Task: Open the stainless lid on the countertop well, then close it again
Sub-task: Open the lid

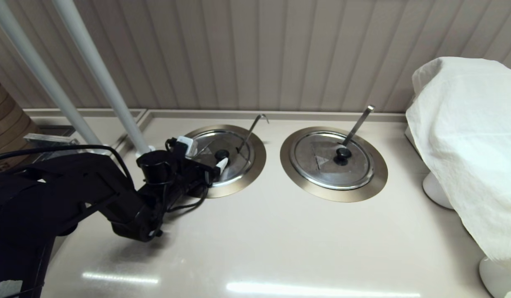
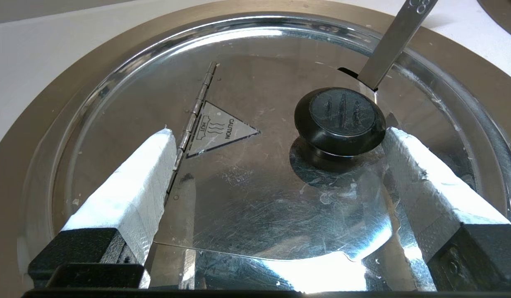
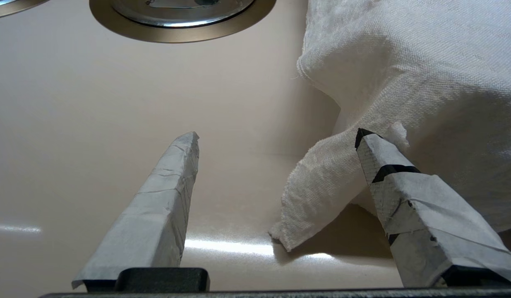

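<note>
The stainless lid (image 1: 240, 159) lies flat and closed in the left countertop well (image 1: 258, 159), whose thin hook-tipped handle (image 1: 252, 129) rises through a notch. My left gripper (image 1: 203, 155) hovers low over it, open. In the left wrist view the lid (image 2: 255, 207) shows a hinge line and a caution triangle. Its black knob (image 2: 340, 118) sits between my fingers, close beside one pad (image 2: 408, 161), and the handle (image 2: 392, 41) stands just behind it. The left gripper (image 2: 280, 132) holds nothing. My right gripper (image 3: 276, 136) is open over bare counter, out of the head view.
A second ringed well with a like lid (image 1: 333, 163) and flat straight handle (image 1: 358, 124) lies to the right. A white cloth (image 1: 466, 145) drapes objects at the far right, its corner (image 3: 317, 194) hanging between my right fingers. Two white poles (image 1: 98, 78) rise at the left.
</note>
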{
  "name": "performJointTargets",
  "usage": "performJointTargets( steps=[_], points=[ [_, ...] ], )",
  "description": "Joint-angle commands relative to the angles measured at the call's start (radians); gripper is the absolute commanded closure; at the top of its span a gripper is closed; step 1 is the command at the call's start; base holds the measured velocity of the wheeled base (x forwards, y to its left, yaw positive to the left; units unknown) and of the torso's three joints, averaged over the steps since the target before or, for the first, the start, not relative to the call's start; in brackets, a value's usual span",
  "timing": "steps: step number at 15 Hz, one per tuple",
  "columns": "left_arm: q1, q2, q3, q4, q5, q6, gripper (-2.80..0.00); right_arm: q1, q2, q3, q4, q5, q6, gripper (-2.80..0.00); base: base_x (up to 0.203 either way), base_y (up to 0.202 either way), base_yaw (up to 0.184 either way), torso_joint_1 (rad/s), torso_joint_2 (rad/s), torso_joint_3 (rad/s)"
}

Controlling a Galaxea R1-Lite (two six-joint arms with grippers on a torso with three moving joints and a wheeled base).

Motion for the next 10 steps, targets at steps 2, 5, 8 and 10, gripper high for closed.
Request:
performJointTargets(
  steps=[2,5,8,10],
  points=[
    [-0.004,0.007,0.028,-0.008,-0.009,0.014,-2.80,0.000,0.000,0.000,0.000,0.000,-0.001,-2.80,0.000,0.000,0.000,0.000,0.00,0.000],
    [-0.014,0.022,0.020,-0.008,-0.001,0.027,-2.80,0.000,0.000,0.000,0.000,0.000,0.000,-2.80,0.000,0.000,0.000,0.000,0.00,0.000],
    [-0.012,0.022,-0.004,-0.008,0.004,0.025,-2.80,0.000,0.000,0.000,0.000,0.000,0.000,-2.80,0.000,0.000,0.000,0.000,0.00,0.000],
    [-0.010,0.013,-0.018,-0.008,0.035,0.023,-2.80,0.000,0.000,0.000,0.000,0.000,-0.001,-2.80,0.000,0.000,0.000,0.000,0.00,0.000]
  ],
)
